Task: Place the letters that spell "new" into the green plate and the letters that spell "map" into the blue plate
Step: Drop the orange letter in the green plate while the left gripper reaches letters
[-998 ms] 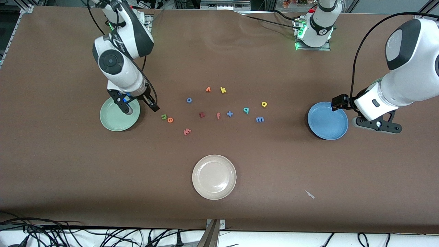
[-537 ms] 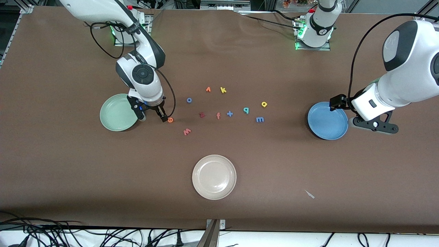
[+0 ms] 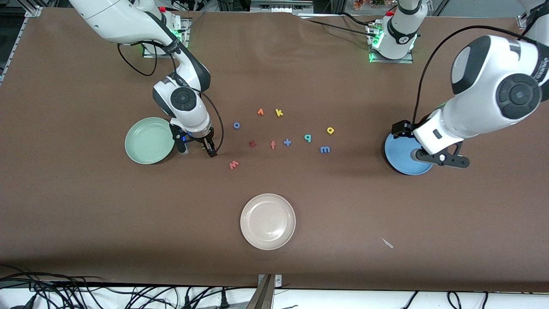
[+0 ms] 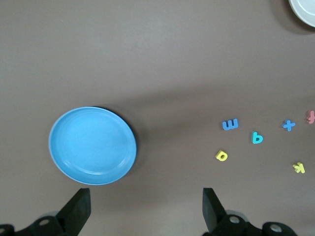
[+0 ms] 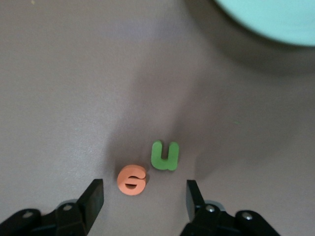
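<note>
My right gripper is low over the table beside the green plate, open. Between its fingers in the right wrist view lie the orange e and the green n, flat and close together; neither is gripped. The arm hides the e in the front view. The salmon w lies nearer the camera. The blue m, teal p and yellow a lie between the middle and the blue plate. My left gripper hangs open over that plate's edge, holding nothing.
Spare letters lie mid-table: a blue o, dark red z, salmon f, blue plus, an orange piece and yellow k. A cream plate sits nearer the camera, with a small pale scrap toward the left arm's end.
My right gripper went from over the green plate down to the n and e, and its fingers have narrowed. My left arm shifted in over the blue plate's edge.
</note>
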`<action>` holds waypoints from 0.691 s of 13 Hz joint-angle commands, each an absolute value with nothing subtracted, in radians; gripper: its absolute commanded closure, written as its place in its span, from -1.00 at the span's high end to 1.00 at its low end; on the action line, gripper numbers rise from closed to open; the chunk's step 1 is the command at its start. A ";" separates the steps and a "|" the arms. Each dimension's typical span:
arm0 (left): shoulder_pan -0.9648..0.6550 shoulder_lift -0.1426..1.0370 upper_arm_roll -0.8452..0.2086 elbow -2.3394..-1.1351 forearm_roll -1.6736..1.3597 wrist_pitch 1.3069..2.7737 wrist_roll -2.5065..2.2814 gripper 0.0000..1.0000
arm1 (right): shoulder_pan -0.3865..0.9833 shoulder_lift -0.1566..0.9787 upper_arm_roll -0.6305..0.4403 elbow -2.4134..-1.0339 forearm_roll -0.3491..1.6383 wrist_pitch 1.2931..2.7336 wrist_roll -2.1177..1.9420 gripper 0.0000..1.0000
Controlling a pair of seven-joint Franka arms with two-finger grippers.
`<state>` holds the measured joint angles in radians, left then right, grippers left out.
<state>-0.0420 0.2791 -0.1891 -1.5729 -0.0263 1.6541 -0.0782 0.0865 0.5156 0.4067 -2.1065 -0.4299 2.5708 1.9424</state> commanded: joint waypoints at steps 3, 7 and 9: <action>-0.055 0.311 -0.207 -1.623 -0.110 1.725 -0.172 1.00 | 0.097 0.572 0.402 -2.054 -0.453 2.596 2.016 0.15; -0.121 0.307 -0.207 -1.774 -0.109 1.876 -0.296 0.99 | 0.094 0.584 0.402 -2.036 -0.453 2.591 2.019 -0.31; -0.138 0.304 -0.218 -1.828 -0.107 1.922 -0.343 0.99 | 0.094 0.583 0.402 -2.034 -0.453 2.589 2.017 -0.68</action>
